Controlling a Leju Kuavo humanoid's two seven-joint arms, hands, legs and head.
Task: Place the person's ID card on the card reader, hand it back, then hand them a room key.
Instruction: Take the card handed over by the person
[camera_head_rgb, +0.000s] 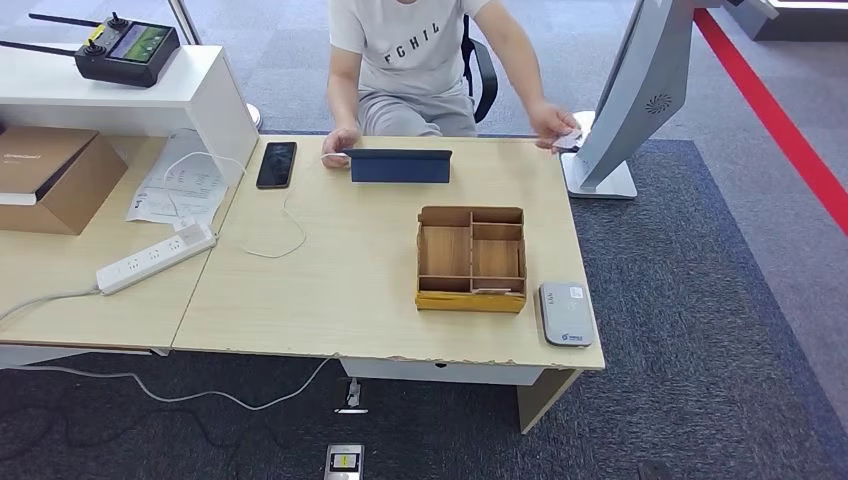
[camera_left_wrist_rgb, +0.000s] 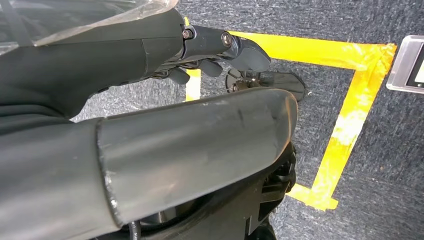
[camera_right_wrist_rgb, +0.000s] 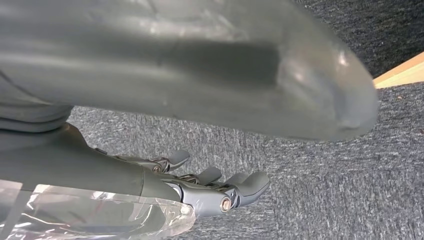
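While person (camera_head_rgb: 415, 60) sits behind table (camera_head_rgb: 340, 290), shirt (camera_head_rgb: 405, 40) reads "FGHIL".

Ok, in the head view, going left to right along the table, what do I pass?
Cardboard box → power strip → black phone → blue tablet stand → wooden compartment box → grey card reader.
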